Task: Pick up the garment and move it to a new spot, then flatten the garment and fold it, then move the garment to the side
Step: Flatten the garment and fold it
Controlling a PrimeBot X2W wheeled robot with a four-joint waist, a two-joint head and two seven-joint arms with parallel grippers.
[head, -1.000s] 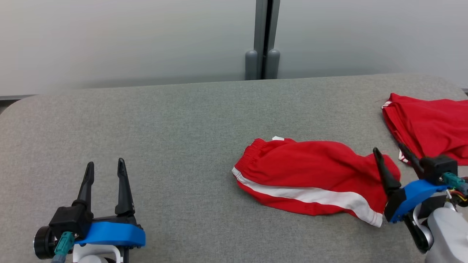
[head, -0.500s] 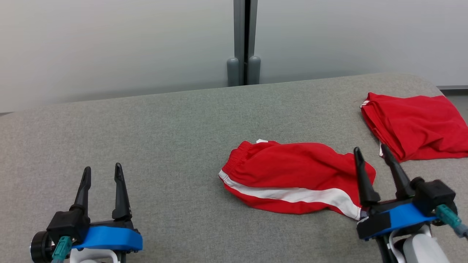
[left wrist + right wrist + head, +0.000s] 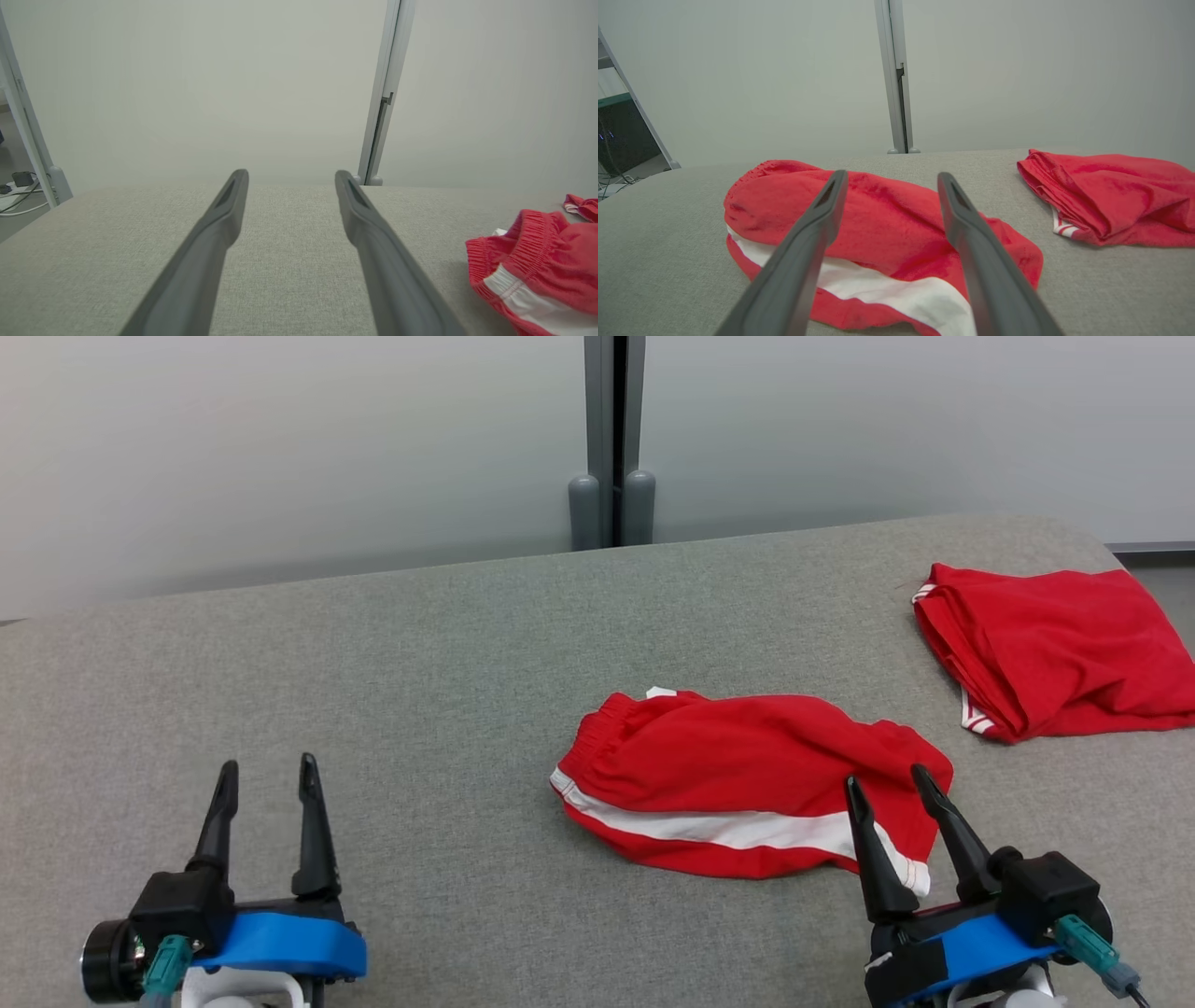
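Right claw (image 3: 885,777) moved left, tilted, jaws apart over red shorts (image 3: 728,770)

Garment (image 3: 738,775): soft red cloth, matt and creased, with a smooth white stripe and a gathered waistband; folded garment (image 3: 1055,644): similar red cloth; table (image 3: 373,663): grey woven covering, matt, finely rough; left gripper (image 3: 268,763) and right gripper (image 3: 885,777): dark, smooth, matt fingers on blue plastic-looking mounts; wall panels (image 3: 280,448): pale, smooth, matt.
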